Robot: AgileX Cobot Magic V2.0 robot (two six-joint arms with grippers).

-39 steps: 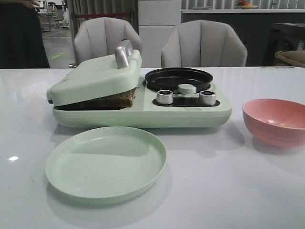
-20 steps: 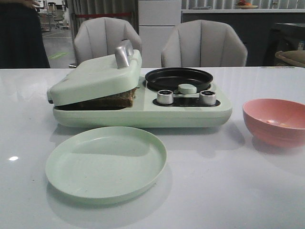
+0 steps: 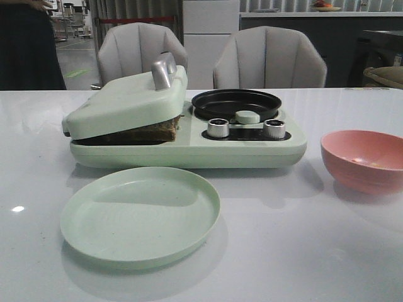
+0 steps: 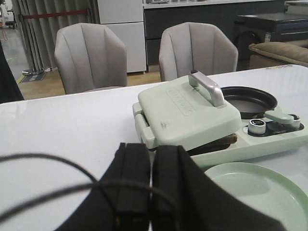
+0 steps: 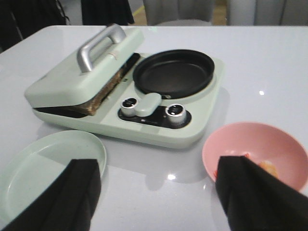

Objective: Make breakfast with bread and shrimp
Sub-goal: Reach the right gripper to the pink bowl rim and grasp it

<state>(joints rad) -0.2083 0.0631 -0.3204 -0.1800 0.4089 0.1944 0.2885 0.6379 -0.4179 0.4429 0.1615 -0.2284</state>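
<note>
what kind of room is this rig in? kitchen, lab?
Probably a staged dining or showroom-style test space, not a real kitchen. A white table holds a countertop breakfast maker, two padded chairs sit behind it, and further back there is an open floor with cabinets.

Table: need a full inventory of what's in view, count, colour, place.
Breakfast maker: 1, pale green, table centre.
Press lid: 1, pale green, silver handle, tilted on the bread.
Bread: brown crust edge showing under the lid; count unclear.
Pan: 1, black, maker's right half, looks empty.
Knobs: 2, silver, maker front.
Plate: 1, pale green, in front of maker.
Bowl: 1, pink, right of maker.
Shrimp: orange bits in the bowl.
Chairs: 2, grey, behind table.
Left gripper: shut.
Right gripper: open.
</note>
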